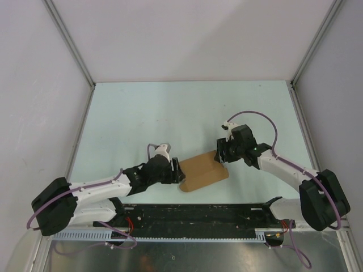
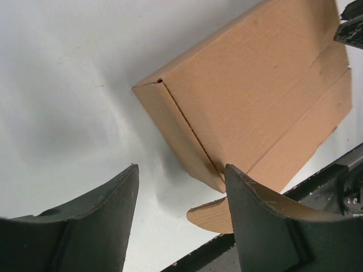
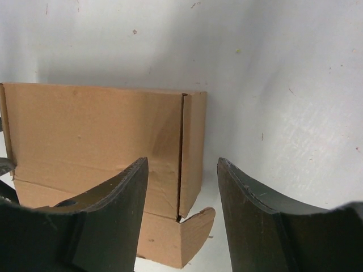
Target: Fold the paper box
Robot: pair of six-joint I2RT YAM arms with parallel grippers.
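Observation:
The paper box (image 1: 204,171) is a brown cardboard carton, partly folded, lying near the front middle of the table. My left gripper (image 1: 178,171) is at its left end, open, with nothing between the fingers. In the left wrist view the paper box (image 2: 255,96) lies ahead of the left gripper (image 2: 181,170), and a rounded tab flap (image 2: 210,215) sticks out beside the right finger. My right gripper (image 1: 222,153) is at the box's far right corner, open. In the right wrist view the paper box (image 3: 96,130) shows its end panel between the open fingers of the right gripper (image 3: 182,161), with a tab flap (image 3: 195,226) hanging loose.
A black rail (image 1: 198,214) runs along the near edge just in front of the box. Grey enclosure walls stand left (image 1: 34,113), right (image 1: 334,102) and behind. The pale table (image 1: 170,113) stretches back behind the box.

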